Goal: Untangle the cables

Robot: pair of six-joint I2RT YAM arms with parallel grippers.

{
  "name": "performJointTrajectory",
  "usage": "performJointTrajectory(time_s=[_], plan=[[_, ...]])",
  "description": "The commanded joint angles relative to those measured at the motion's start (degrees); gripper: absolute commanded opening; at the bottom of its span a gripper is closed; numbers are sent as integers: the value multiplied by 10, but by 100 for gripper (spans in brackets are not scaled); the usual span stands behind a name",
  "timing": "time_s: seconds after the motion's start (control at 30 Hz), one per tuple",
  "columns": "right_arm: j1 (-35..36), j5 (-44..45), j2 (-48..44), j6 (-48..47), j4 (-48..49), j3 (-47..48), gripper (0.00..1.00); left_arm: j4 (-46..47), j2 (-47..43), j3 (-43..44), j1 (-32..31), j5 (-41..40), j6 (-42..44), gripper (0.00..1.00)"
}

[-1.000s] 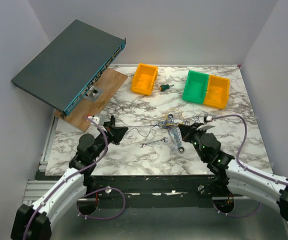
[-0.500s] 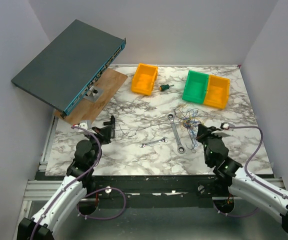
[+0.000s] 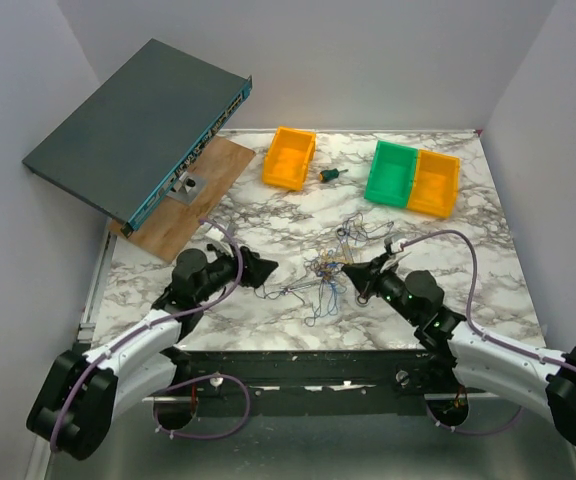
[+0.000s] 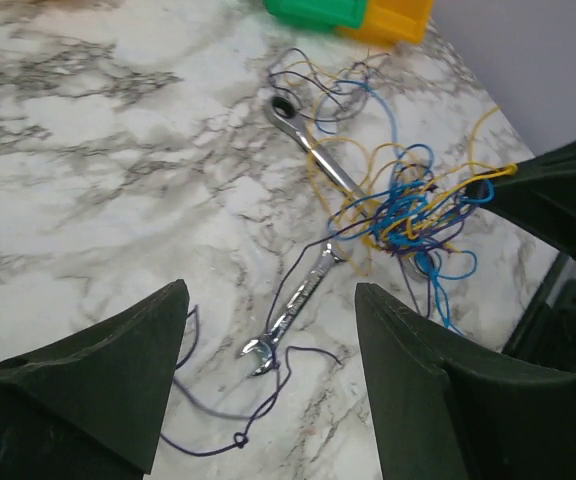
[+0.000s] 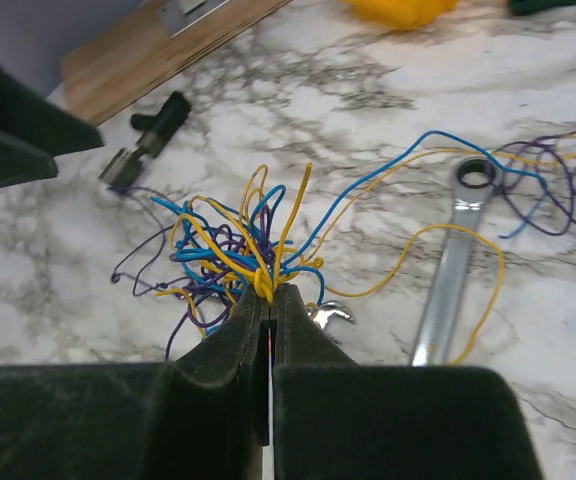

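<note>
At the tips of the right gripper (image 5: 270,296), clamped on them, bunch the thin blue, yellow and purple cables (image 5: 230,250), seemingly mid-separation; the left gripper (image 4: 268,300), fingers apart, should next seize a loose strand.

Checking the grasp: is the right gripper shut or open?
Shut: the right gripper has its fingers pressed together, pinching yellow strands of the cables.

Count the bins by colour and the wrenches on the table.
Orange bins: 2
Green bins: 1
Wrenches: 2
Total: 5
</note>
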Motion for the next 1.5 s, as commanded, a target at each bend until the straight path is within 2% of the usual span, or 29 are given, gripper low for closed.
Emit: performJointTrajectory(time_s=[0.0, 0.23, 0.37, 0.43, 0.47, 0.53, 0.6, 0.67, 0.7, 0.73, 0.8, 0.87, 1.03, 1.1, 1.13, 1.23, 1.27, 1.37, 1.47], plan=[[-2, -157, 35, -22, 65, 17, 1, 64, 52, 40, -43, 112, 43, 70], [-1, -207, 73, -15, 82, 28, 1, 23, 114, 92, -108, 120, 96, 75], [-2, -222, 80, -13, 84, 31, 1, 2, 169, 127, -117, 136, 96, 75], [-2, -230, 82, -15, 85, 33, 1, -18, 197, 151, -121, 138, 97, 71], [-2, -233, 85, -14, 85, 33, 1, -27, 209, 161, -121, 144, 98, 65], [-2, -234, 87, -14, 85, 35, 1, -43, 235, 183, -122, 163, 94, 44], [-1, -228, 90, -13, 83, 36, 1, -51, 258, 201, -122, 188, 89, 18], [-1, -211, 93, -11, 77, 38, 1, -47, 269, 208, -121, 208, 83, 0], [-1, -202, 95, -10, 73, 41, 3, -47, 271, 209, -122, 209, 81, 0], [-2, -187, 96, -9, 67, 43, 16, -47, 269, 208, -121, 208, 79, 0], [-1, -149, 93, 0, 59, 45, 48, -40, 259, 201, -116, 202, 75, 0], [-2, -131, 86, 9, 56, 42, 66, -16, 248, 185, -104, 204, 60, 0], [-1, -119, 74, 9, 54, 36, 69, 79, 239, 138, -49, 242, -2, 0], [-1, -114, 73, 9, 53, 36, 72, 66, 246, 143, -44, 246, 2, 0], [-2, -112, 73, 10, 53, 36, 72, 49, 246, 151, -47, 244, 13, 1], [-1, -96, 68, 11, 49, 34, 74, 11, 237, 162, -75, 217, 48, 49], [-1, -87, 62, 13, 49, 32, 74, -6, 234, 166, -89, 204, 64, 59], [-1, -52, 29, 15, 48, 19, 74, -51, 240, 190, -122, 174, 96, 75], [-1, -8, -23, 16, 47, -3, 74, -83, 261, 215, -142, 156, 115, 80]])
